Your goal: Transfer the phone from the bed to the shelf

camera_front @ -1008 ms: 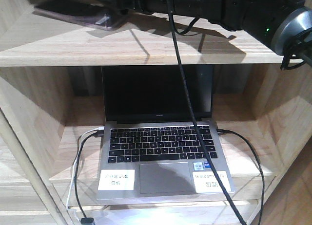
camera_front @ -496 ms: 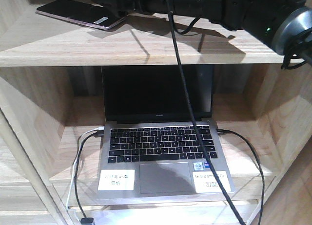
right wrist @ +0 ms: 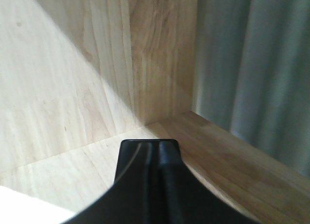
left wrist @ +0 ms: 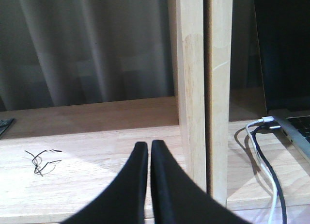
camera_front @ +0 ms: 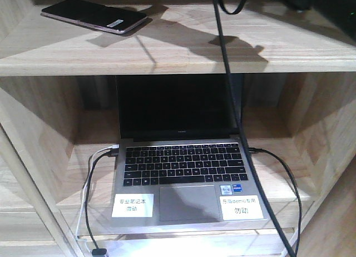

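We see both grippers only from their own wrist cameras; the front view shows just a dark piece of arm at the upper right edge of the frame and a black cable (camera_front: 233, 118) dropping from the top centre down to the lower right. The left gripper (left wrist: 148, 145) rises from the bottom centre of its frame, fingers pressed together with a hairline seam between them and nothing held; it hangs low over a light wood board, just left of an upright divider (left wrist: 202, 88), with a small twist of black wire (left wrist: 42, 161) lying on the board at lower left. The right gripper (right wrist: 149, 144) likewise comes up from the bottom centre of its frame, fingers closed flat against each other and empty, pointing into an inside corner of wood panels with grey curtain (right wrist: 256, 73) at the right. The phone (camera_front: 93, 15) lies flat on the shelf (camera_front: 178, 51) in the upper left of the front view, long side running left to right, pinkish rim toward us, white sticker near its right end. It appears in neither wrist view, clear of both sets of jaws. Below the shelf, centre frame, an open laptop (camera_front: 186, 184) sits in its compartment with cables (camera_front: 92, 184) plugged in at both sides.
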{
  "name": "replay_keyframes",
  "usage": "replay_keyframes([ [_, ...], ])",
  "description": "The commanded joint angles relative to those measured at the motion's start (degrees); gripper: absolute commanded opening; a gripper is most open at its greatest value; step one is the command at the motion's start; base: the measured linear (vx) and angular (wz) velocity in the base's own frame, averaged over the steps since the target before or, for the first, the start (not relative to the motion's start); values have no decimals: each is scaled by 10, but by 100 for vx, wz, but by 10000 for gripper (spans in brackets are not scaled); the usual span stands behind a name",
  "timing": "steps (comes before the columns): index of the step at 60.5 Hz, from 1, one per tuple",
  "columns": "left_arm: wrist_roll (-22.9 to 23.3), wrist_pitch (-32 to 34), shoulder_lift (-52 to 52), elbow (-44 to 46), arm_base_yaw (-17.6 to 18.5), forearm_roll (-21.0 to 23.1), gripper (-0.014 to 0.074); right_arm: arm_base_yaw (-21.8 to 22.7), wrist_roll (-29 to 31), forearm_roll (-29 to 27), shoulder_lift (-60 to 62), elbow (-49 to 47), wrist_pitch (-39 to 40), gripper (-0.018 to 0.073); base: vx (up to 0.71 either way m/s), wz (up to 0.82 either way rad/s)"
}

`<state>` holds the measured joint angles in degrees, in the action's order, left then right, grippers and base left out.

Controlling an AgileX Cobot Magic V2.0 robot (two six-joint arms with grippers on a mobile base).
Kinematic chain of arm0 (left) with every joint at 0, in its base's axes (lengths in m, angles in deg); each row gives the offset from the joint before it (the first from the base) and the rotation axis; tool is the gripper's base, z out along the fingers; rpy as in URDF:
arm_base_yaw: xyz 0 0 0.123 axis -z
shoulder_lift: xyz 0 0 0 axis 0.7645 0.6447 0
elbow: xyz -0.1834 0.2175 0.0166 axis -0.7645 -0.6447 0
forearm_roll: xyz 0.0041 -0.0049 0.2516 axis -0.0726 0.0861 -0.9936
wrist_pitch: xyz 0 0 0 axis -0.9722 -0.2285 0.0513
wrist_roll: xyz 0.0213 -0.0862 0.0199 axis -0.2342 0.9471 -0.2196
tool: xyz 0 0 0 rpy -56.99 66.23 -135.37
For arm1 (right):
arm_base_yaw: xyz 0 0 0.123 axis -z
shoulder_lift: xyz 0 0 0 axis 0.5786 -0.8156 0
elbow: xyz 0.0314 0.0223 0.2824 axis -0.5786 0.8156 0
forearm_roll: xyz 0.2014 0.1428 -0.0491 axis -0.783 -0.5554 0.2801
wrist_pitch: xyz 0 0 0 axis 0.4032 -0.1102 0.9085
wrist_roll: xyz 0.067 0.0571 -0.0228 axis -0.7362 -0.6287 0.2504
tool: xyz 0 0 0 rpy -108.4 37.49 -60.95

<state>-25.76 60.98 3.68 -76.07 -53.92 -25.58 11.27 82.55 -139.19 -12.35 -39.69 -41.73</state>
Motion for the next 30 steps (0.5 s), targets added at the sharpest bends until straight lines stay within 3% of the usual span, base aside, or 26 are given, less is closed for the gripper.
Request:
replay_keyframes([
  [1, 3, 41, -8, 13, 1, 5, 1, 2, -39, 27, 38, -17, 25, -6, 0, 0],
  [14, 3, 41, -8, 13, 1, 5, 1, 2, -204, 197, 76, 17, 69, -6, 0, 0],
  [30, 3, 41, -8, 13, 1, 5, 1, 2, -194, 219, 212, 248, 228, -6, 0, 0],
])
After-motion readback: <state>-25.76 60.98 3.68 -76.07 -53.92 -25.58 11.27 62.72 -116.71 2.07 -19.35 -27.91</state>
